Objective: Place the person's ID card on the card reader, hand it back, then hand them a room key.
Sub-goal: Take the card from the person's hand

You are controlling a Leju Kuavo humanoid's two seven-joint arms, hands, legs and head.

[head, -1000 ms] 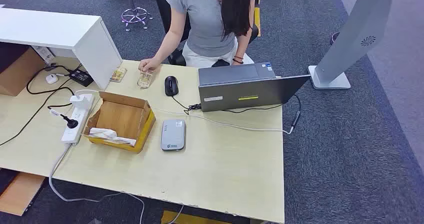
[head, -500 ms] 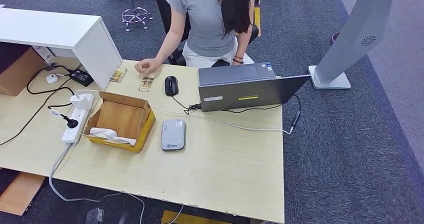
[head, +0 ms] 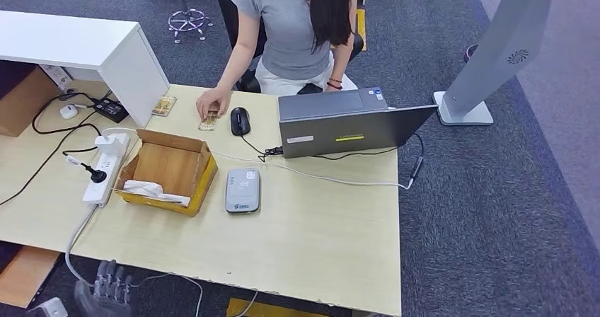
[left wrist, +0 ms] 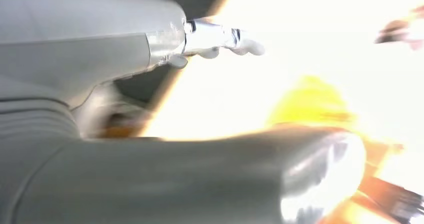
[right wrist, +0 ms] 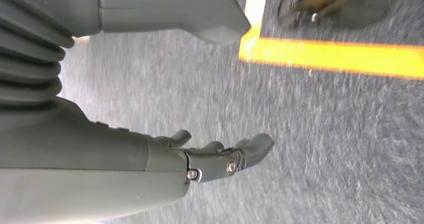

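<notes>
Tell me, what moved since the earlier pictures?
The robot's left hand has risen into the head view below the table's near edge. The person's hand moved back onto the card beside the mouse. The card reader, cardboard box and laptop stayed put.

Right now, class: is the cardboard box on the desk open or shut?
Open. The cardboard box has its flaps spread, showing its brown floor and white paper at the near end.

Wooden desk: laptop, mouse, cardboard box, power strip, probably card reader.
</notes>
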